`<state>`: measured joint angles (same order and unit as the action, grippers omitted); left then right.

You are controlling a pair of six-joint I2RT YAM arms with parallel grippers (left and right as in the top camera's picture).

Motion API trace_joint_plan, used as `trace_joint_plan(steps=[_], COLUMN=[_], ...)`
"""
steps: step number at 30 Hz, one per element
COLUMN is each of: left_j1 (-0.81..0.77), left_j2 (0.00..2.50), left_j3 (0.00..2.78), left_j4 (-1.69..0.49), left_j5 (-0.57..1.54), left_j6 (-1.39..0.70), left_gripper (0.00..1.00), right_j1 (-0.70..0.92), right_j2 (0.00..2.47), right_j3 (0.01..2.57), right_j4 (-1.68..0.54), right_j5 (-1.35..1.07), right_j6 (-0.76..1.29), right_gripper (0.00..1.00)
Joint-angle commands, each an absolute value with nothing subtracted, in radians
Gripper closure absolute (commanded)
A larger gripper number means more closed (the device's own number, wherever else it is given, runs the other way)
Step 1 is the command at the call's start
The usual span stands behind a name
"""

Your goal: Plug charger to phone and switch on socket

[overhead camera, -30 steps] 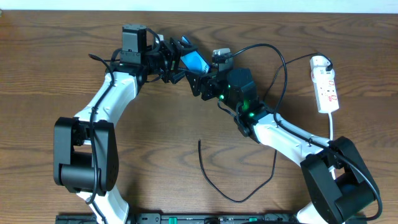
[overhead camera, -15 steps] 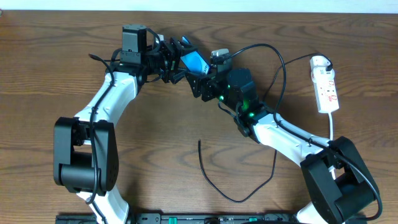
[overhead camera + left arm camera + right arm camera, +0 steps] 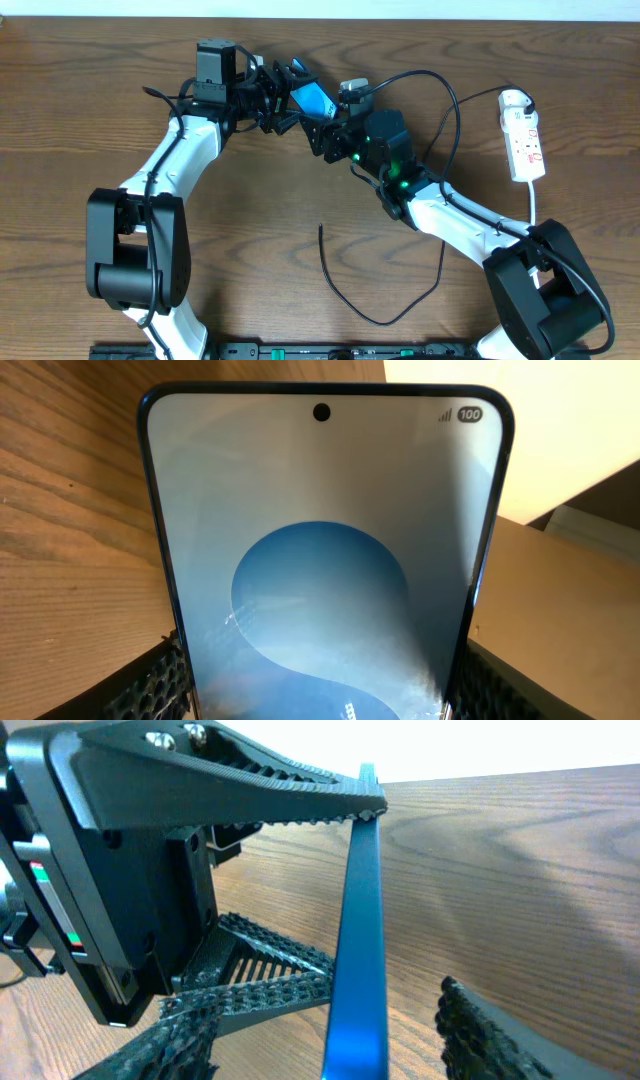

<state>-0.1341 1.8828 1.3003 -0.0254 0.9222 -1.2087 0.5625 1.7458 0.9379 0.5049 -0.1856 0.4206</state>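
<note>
The phone (image 3: pixel 313 98), its screen lit blue, is held up off the table at the back centre. My left gripper (image 3: pixel 287 100) is shut on it, and its pads (image 3: pixel 150 682) press both long edges of the phone (image 3: pixel 325 560). My right gripper (image 3: pixel 324 120) reaches in from the right and stands open. In the right wrist view the phone's blue edge (image 3: pixel 360 920) runs between my right gripper's (image 3: pixel 330 1035) jaws, with a gap on each side. The charger's thin black cable (image 3: pixel 380 322) curls on the table in front, its tip (image 3: pixel 320 229) lying free. The white socket (image 3: pixel 524 140) lies at the far right.
The socket's white cord (image 3: pixel 533 205) runs down toward the right arm's base. A loop of black cable (image 3: pixel 452 100) arches over the table behind the right arm. My right gripper's small grey wrist camera sits beside the phone. The wooden table (image 3: pixel 90 120) is bare at the left.
My right gripper's jaws have drawn a little closer around the phone's edge. Both arms and the phone stay where they were.
</note>
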Motion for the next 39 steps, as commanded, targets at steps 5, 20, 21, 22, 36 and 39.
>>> trace_joint_plan(steps=[5,20,21,22,36,39], left_j1=[-0.137,-0.137,-0.137,-0.137,-0.137,-0.137], left_j2=[1.857,1.857,1.857,1.857,1.857,1.857], left_j3=[1.304,1.304,1.304,1.304,1.304,1.304], left_j4=[-0.017,-0.017,-0.017,-0.017,-0.017,-0.017], left_j5=[0.961,0.961,0.961,0.961,0.96,0.96], left_j6=[-1.217,-1.217,-1.217,-1.217,-1.217,-1.217], left_gripper=[0.93,0.93,0.92,0.93,0.93,0.93], right_j1=[0.57,0.57,0.57,0.57,0.57,0.57], right_j2=[1.754,1.754,1.754,1.754,1.754,1.754], right_j3=[0.956,0.956,0.956,0.956,0.956,0.956], right_j4=[0.504,0.503,0.503,0.503,0.504,0.504], right_j5=[-0.178,-0.186,-0.186,-0.186,-0.186,-0.186], right_j6=[0.42,0.421,0.421,0.421,0.421,0.421], right_gripper=[0.45,0.8,0.83,0.87,0.99,0.99])
